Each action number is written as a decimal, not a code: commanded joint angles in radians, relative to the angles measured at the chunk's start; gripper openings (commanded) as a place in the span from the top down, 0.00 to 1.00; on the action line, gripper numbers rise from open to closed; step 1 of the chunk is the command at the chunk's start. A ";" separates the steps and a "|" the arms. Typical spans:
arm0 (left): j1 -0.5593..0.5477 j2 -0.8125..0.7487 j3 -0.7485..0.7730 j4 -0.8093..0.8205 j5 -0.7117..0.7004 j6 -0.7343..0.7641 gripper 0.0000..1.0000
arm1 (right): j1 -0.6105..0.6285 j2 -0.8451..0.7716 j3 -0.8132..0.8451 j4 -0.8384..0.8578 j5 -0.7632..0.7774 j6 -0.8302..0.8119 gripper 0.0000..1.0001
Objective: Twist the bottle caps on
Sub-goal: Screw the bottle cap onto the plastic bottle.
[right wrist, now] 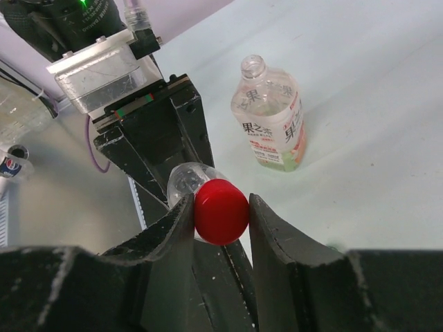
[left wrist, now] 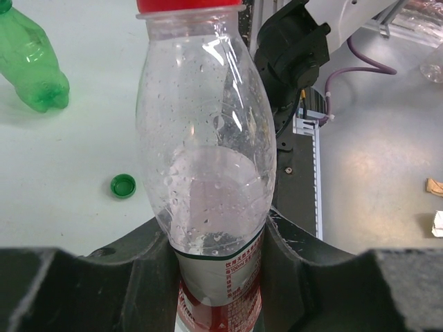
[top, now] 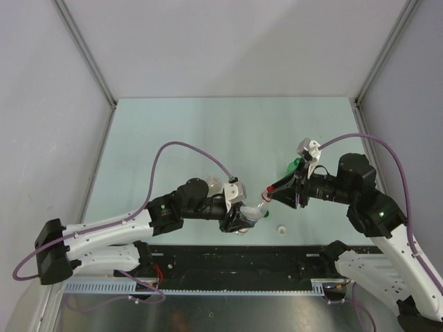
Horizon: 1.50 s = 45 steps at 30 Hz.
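My left gripper (top: 243, 220) is shut on the small clear red-labelled bottle (left wrist: 208, 152), gripping its labelled lower body and holding it tilted above the table near the front edge. The red cap (right wrist: 220, 211) sits on the bottle's neck. My right gripper (right wrist: 220, 216) is closed around this red cap, one finger on each side. The green cap (left wrist: 123, 185) lies loose on the table. The white cap (top: 282, 229) lies on the table near the front edge, below the right gripper (top: 271, 191).
The green bottle (left wrist: 31, 66) stands upright on the table, behind the right wrist in the top view (top: 294, 165). The wider clear orange-labelled bottle (right wrist: 271, 121) stands upright with no cap. A black rail (top: 235, 259) runs along the near edge.
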 commanded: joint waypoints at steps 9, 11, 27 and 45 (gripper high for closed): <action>0.023 0.060 0.036 0.041 0.024 -0.024 0.71 | 0.034 0.008 0.000 -0.049 0.064 -0.038 0.61; 0.023 0.057 0.036 0.042 0.025 -0.024 0.71 | 0.038 0.003 0.000 -0.056 0.088 -0.039 0.62; 0.031 0.022 0.027 0.044 0.025 -0.014 0.72 | 0.054 0.010 -0.004 -0.066 0.132 -0.034 0.61; 0.031 0.024 0.039 0.063 0.071 0.001 0.73 | 0.061 0.050 -0.011 -0.031 0.067 -0.019 0.58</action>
